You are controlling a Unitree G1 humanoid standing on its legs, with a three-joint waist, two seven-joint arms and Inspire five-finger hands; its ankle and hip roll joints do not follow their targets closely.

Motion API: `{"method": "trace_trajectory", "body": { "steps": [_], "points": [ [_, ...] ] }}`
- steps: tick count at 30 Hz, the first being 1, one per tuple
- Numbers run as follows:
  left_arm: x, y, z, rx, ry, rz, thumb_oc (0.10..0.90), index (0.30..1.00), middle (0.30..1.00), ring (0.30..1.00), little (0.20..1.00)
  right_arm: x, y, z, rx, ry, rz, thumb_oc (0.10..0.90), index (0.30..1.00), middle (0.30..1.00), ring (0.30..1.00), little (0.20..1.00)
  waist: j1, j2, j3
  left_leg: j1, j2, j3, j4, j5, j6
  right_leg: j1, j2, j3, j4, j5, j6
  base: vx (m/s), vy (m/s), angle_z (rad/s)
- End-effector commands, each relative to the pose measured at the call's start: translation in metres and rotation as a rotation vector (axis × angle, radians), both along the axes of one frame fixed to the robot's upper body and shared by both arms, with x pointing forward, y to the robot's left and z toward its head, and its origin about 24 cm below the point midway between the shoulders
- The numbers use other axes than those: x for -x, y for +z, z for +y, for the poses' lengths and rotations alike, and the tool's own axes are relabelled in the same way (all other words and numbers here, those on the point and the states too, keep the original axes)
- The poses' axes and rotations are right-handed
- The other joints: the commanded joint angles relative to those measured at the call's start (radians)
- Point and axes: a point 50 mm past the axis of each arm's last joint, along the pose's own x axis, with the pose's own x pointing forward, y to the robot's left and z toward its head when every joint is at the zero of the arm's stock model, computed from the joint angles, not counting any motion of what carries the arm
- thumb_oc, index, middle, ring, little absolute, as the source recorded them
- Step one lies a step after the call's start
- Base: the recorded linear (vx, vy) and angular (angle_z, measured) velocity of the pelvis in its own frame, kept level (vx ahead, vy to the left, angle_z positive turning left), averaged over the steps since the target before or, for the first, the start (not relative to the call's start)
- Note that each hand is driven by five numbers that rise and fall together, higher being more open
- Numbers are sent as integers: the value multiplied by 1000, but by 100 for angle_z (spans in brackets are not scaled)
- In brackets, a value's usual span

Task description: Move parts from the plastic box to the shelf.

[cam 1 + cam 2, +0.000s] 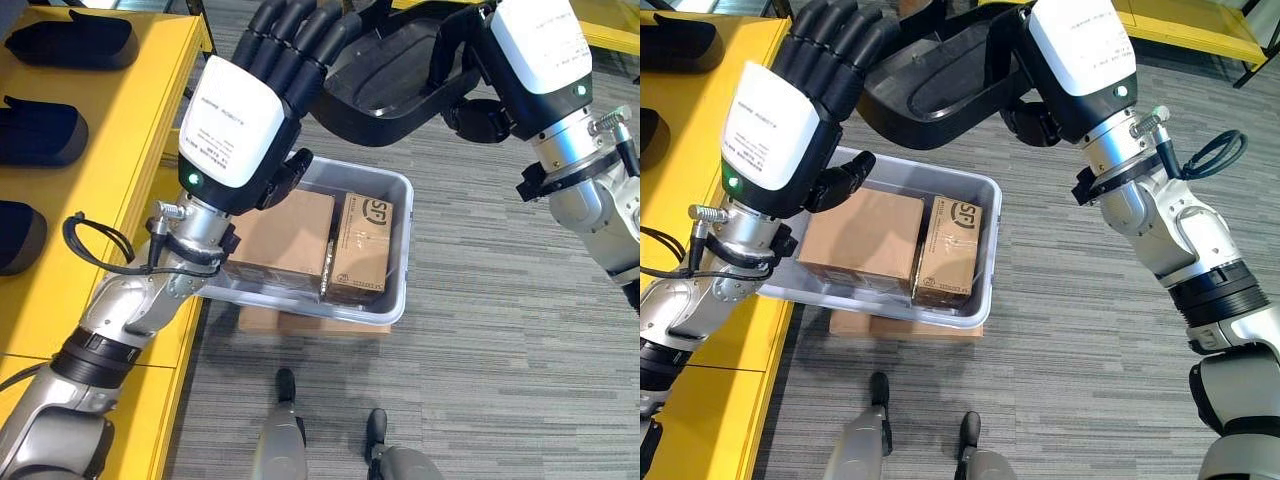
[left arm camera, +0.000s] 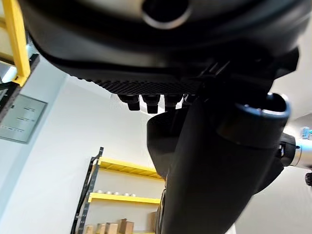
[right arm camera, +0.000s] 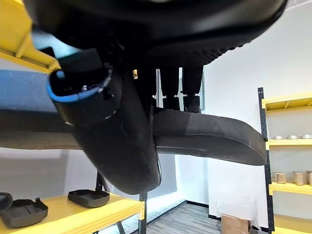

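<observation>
The yellow metal shelf runs along the 9 o'clock side, carrying dark moulded parts in a row. Beside it, on grey striped carpet, sits a clear grey plastic box resting on a flat piece of brown cardboard. Inside the box lie two brown cardboard cartons — a larger one and a narrower printed one at its 3 o'clock side, touching.

Above the box, toward 12 o'clock, the right hand holds a large black curved moulded part. The left hand has its fingers spread open at the part's rim. The right hand clamps the other end, thumb and fingers closed on it in the right wrist view. More yellow shelving stands against a white wall.
</observation>
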Motion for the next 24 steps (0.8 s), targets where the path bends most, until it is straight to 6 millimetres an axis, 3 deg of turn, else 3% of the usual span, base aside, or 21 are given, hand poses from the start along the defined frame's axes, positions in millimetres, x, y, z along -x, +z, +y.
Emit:
{"method": "trace_trajectory", "body": {
  "steps": [1, 24],
  "points": [
    [0, -15, -3, 35, -25, 11, 900, 1000, 1000, 1000, 1000, 0, 17, 18, -151, 115, -89, 400, 300, 300, 300, 300, -3, 2, -300, -71, 135, -73, -8, 60, -135, 158, -30, -43, -2, -147, 40, 0, 0, 0],
    [-10, 0, -17, -17, -19, -46, 900, 1000, 1000, 1000, 1000, -6, 11, 35, -139, 148, -50, 400, 300, 300, 300, 300, -12, 6, -300, -78, 131, -73, 7, 58, -133, 159, -34, -32, -2, -146, 36, 1, 1, 0]
  ]
}}
